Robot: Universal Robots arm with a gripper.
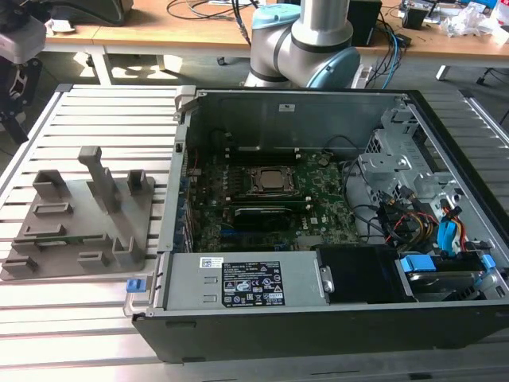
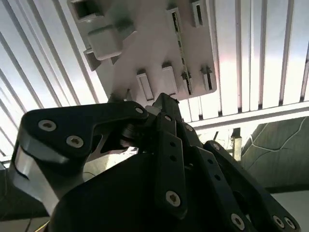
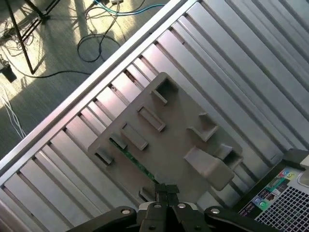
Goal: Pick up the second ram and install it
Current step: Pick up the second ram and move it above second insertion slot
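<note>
The second ram is a thin green stick lying in a slot of the grey holder block on the slatted table. In the second wrist view the ram runs along the block's edge. In the exterior view a sliver of green shows low on the block. My gripper hangs well above the block, its fingertips together and nothing between them. It also shows in the second wrist view and at the exterior view's far left. The open computer case holds the motherboard.
The black case stands at the exterior view's right of the holder, with a drive cage and coloured cables at its right end. The arm's base rises behind the case. Loose cables lie on the floor beyond the table's edge.
</note>
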